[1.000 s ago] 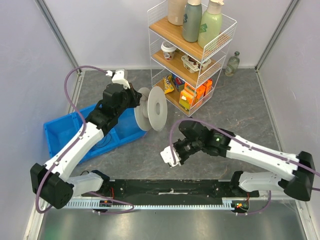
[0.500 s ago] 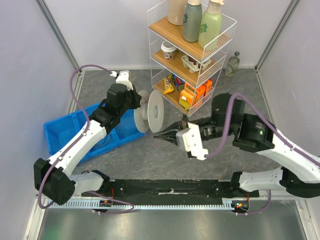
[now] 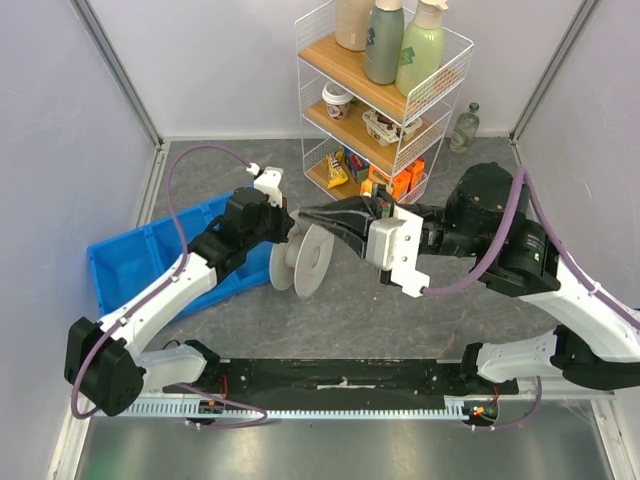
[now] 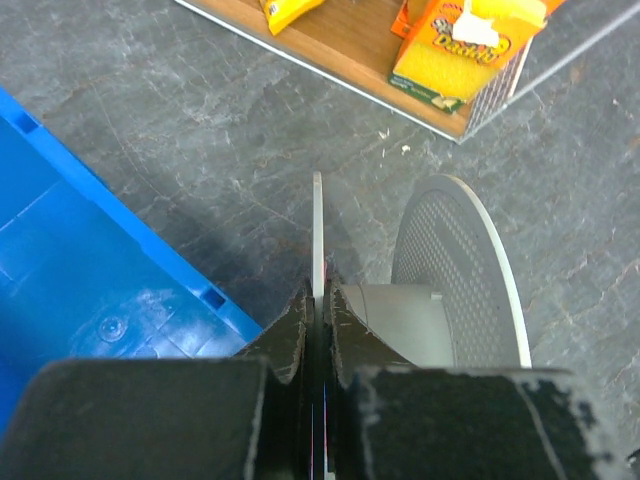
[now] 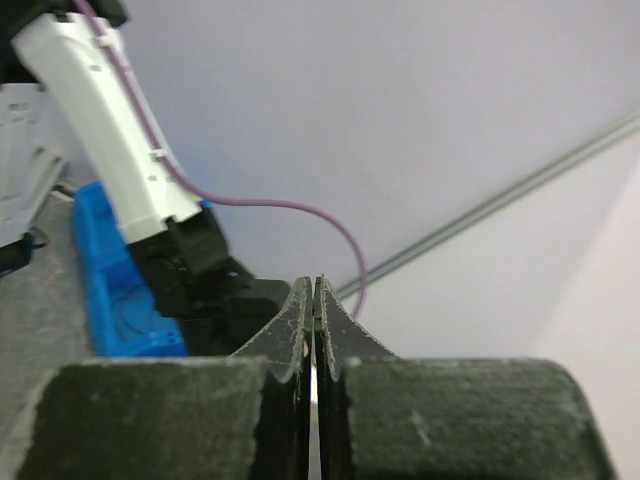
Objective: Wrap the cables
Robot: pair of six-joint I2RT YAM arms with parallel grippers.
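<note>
- The yellow box (image 4: 452,52) comes close only in the left wrist view; we can partly read its script.
- The left gripper (image 4: 318,297) pinches the spool (image 4: 455,260) by its flange, beside the blue bin (image 4: 80,290).
- The right gripper (image 3: 304,212) hangs closed above it.

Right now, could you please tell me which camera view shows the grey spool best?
The top external view: the whole spool shows, both flanges. The left wrist view crops it, one flange edge-on in the left tool. The right wrist view shows none clearly.
</note>
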